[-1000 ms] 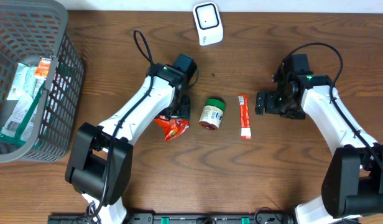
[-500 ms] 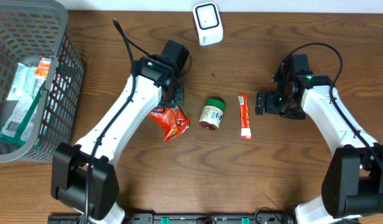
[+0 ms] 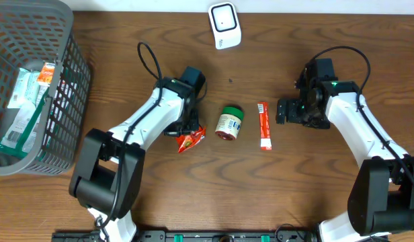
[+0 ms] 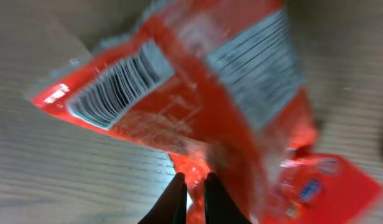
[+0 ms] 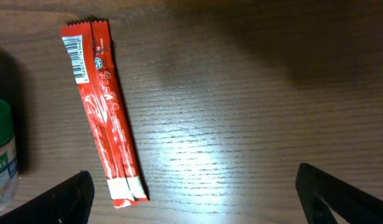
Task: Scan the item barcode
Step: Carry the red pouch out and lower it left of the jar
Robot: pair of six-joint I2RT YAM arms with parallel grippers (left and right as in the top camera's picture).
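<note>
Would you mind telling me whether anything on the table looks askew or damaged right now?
The red snack packet is crumpled and tilted, pinched by the left gripper. The green-lidded jar appears to lie on its side beside it. Nothing looks spilled.

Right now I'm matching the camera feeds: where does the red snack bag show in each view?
Overhead: red snack bag left of centre, beside the green-lidded jar.
Left wrist: the bag fills the frame, barcode upper left.
Right wrist: not in it.
Shared landmark: the jar, also at the right wrist view's left edge.
</note>
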